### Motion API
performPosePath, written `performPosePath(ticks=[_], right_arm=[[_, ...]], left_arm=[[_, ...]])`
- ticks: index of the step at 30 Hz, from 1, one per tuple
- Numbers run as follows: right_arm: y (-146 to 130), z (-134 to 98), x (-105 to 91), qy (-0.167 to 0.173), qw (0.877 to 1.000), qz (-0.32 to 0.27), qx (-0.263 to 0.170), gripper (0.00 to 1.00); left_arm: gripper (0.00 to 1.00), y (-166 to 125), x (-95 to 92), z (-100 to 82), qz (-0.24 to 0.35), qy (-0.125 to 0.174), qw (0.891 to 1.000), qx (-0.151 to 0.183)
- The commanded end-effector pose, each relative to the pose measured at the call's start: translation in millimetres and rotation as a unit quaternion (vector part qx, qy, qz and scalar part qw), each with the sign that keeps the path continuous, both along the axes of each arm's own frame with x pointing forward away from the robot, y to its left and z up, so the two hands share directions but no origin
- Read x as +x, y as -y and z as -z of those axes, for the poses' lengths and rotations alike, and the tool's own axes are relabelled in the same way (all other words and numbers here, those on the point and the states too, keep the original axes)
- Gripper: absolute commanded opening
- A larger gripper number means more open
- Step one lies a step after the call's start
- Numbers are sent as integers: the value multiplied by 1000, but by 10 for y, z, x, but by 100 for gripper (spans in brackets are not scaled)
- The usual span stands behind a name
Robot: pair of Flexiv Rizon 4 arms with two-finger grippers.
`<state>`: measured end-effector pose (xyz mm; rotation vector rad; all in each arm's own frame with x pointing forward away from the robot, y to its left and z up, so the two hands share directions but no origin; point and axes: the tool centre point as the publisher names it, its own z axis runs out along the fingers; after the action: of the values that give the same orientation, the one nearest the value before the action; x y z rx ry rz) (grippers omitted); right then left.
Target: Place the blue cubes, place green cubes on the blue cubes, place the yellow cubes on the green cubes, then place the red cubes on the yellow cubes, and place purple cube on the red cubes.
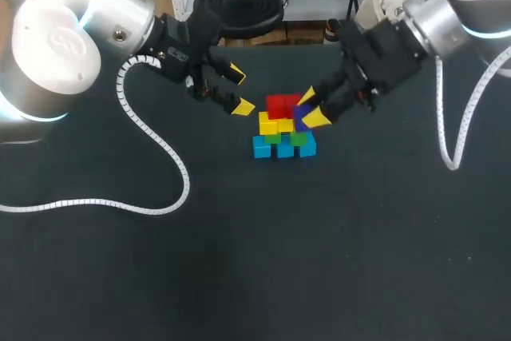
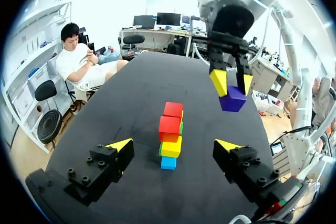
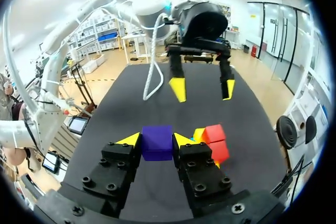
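Purple cube (image 3: 157, 142) clamped between right fingers (image 3: 131, 139); left fingers (image 2: 119, 144) spread wide

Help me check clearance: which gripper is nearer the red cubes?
Right. The right gripper, shut on the purple cube, is close beside the red cubes; the left gripper stands open, farther off on their other side.

left tool (image 2: 173, 145) spread | right tool (image 2: 231, 82) clasps purple cube (image 2: 232, 100) | stack (image 2: 169, 128) ahead

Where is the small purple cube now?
In the right wrist view, the small purple cube is clamped in the right gripper, just beside the stacked red cubes.
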<state>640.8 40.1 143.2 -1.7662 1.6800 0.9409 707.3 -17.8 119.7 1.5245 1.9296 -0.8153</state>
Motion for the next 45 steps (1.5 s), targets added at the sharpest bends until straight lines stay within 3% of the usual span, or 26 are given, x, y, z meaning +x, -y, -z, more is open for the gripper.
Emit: performPosePath(ticks=[1, 11, 26, 38, 45], right_arm=[[-53, -15, 133, 1, 1000, 3, 1, 0], [-43, 70, 359, -4, 1000, 7, 11, 0], [-43, 70, 359, -4, 1000, 7, 11, 0], [-33, 58, 426, -3, 999, 46, 29, 0], [-94, 65, 506, -19, 999, 43, 8, 0]], left_arm=[[100, -12, -5, 3, 1, 1, 1000, -2], [100, -12, -5, 3, 1, 1, 1000, -2], [100, -12, -5, 3, 1, 1, 1000, -2], [100, -12, -5, 3, 1, 1, 1000, -2], [100, -12, -5, 3, 1, 1, 1000, -2]])
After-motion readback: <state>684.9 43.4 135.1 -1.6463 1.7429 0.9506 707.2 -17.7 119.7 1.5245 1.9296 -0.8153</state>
